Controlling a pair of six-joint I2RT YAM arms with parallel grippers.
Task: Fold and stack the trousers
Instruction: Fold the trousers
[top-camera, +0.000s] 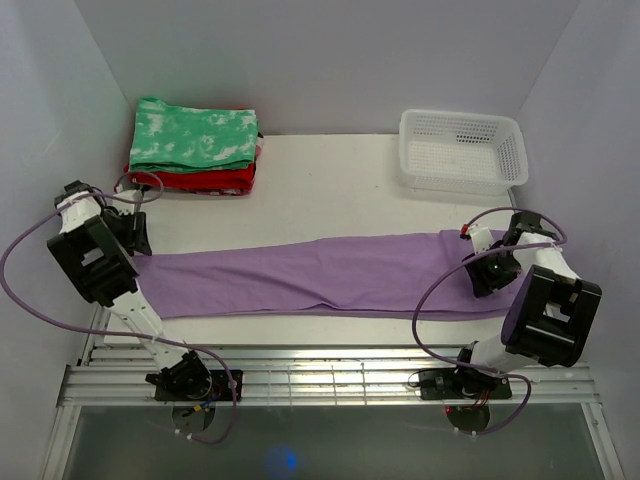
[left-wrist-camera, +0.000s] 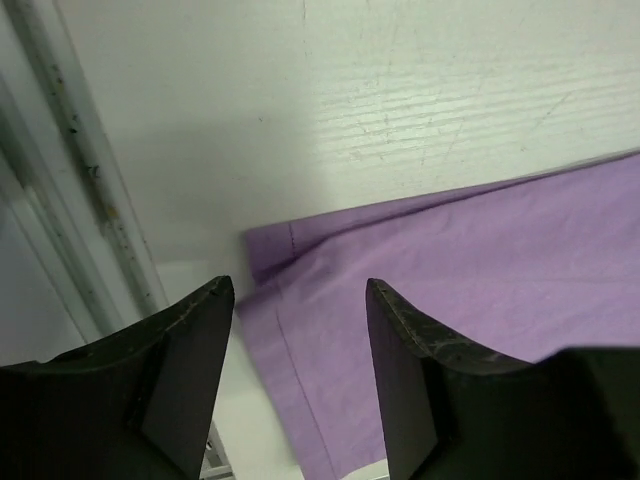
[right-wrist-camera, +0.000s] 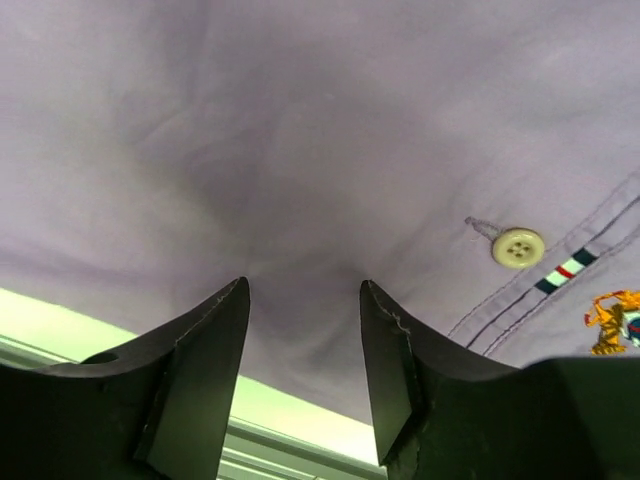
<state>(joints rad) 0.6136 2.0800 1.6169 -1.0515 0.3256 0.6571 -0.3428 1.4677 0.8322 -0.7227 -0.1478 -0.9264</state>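
Note:
The lavender trousers (top-camera: 320, 275) lie flat in a long band across the white table (top-camera: 330, 190), legs to the left and waist to the right. My left gripper (top-camera: 135, 238) hovers open over the leg hems; in the left wrist view the hem corner (left-wrist-camera: 290, 270) shows between its fingers (left-wrist-camera: 300, 290), with nothing gripped. My right gripper (top-camera: 482, 262) is open at the waist end. In the right wrist view its tips (right-wrist-camera: 303, 285) stand apart right at the puckered fabric (right-wrist-camera: 300, 130), near a pale button (right-wrist-camera: 518, 247) and a small embroidered emblem (right-wrist-camera: 610, 320).
A folded green-and-white mottled garment (top-camera: 195, 135) rests on a red folded garment (top-camera: 215, 182) at the back left. A white mesh basket (top-camera: 462, 182) stands at the back right. Metal rails (top-camera: 330, 375) run along the near table edge by the arm bases.

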